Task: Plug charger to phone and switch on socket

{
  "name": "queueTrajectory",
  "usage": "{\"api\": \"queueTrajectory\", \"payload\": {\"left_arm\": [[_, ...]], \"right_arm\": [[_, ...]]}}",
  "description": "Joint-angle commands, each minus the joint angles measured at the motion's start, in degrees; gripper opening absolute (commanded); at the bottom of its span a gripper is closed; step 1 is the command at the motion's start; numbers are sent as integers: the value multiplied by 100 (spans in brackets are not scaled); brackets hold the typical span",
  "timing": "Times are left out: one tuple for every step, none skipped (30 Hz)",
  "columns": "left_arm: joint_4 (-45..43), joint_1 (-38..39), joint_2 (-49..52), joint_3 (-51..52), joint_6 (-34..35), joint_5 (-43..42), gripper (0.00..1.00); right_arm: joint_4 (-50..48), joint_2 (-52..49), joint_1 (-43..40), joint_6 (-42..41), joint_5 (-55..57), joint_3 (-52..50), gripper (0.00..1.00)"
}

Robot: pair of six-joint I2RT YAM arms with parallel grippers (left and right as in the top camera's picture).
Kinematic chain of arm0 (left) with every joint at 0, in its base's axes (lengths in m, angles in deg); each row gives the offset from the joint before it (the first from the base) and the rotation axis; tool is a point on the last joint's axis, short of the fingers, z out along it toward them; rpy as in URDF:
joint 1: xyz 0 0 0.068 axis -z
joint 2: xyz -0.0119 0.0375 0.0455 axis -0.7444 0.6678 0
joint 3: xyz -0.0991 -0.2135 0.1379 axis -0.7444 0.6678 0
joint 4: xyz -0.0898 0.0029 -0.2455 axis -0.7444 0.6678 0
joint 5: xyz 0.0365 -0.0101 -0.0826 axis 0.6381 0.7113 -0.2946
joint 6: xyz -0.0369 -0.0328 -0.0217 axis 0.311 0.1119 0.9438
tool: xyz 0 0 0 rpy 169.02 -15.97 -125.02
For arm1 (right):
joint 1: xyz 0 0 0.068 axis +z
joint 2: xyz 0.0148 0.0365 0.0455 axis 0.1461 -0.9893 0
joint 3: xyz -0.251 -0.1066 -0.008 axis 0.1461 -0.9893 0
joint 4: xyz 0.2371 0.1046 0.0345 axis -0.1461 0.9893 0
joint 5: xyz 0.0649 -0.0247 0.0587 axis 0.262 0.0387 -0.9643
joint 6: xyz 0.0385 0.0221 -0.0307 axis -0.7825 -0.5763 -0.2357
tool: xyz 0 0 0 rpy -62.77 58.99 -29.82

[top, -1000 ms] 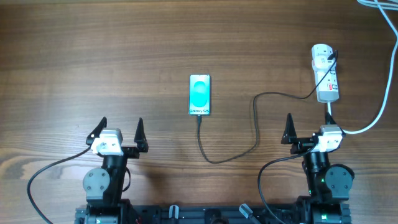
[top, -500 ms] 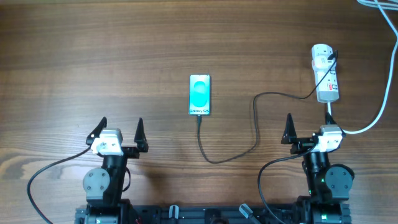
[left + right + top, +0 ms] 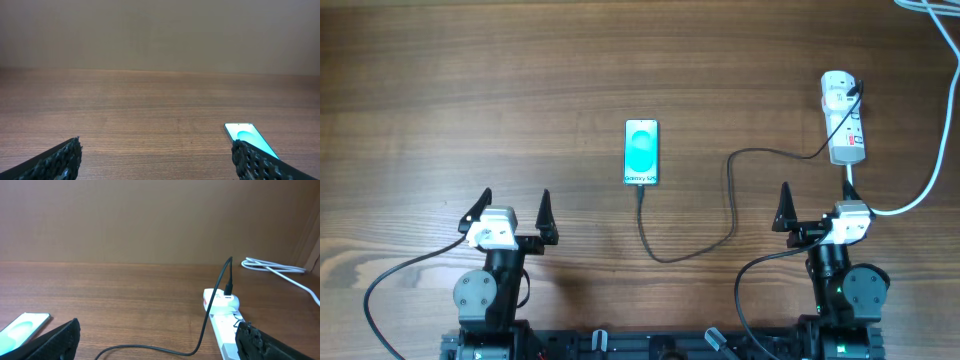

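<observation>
The phone (image 3: pixel 641 152) lies flat at the table's middle, cyan screen up; it also shows in the left wrist view (image 3: pixel 245 136) and the right wrist view (image 3: pixel 22 326). The charger's thin black cable (image 3: pixel 700 240) runs from the phone's near short edge in a loop to the white socket (image 3: pixel 844 118) at the far right, where its black plug (image 3: pixel 229 287) sits in the socket (image 3: pixel 225 315). My left gripper (image 3: pixel 513 215) is open and empty, near the front left. My right gripper (image 3: pixel 815 210) is open and empty, just in front of the socket.
A thick white cord (image 3: pixel 930 190) runs from the socket's near end around the right side to the far right corner (image 3: pixel 272 267). The robot bases (image 3: pixel 490 295) with their black cables stand at the front edge.
</observation>
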Motion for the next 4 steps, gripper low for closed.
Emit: {"api": "queueTrajectory", "payload": {"left_arm": [[17, 24, -57, 42, -87, 74, 100], [17, 24, -57, 42, -87, 74, 100], [17, 24, -57, 42, -87, 74, 100], [17, 24, -57, 42, -87, 74, 100]], "right_arm": [[-20, 72, -13, 70, 96, -9, 100], [-20, 72, -13, 70, 96, -9, 100], [-20, 72, -13, 70, 96, -9, 100], [-20, 72, -13, 72, 96, -9, 100]]}}
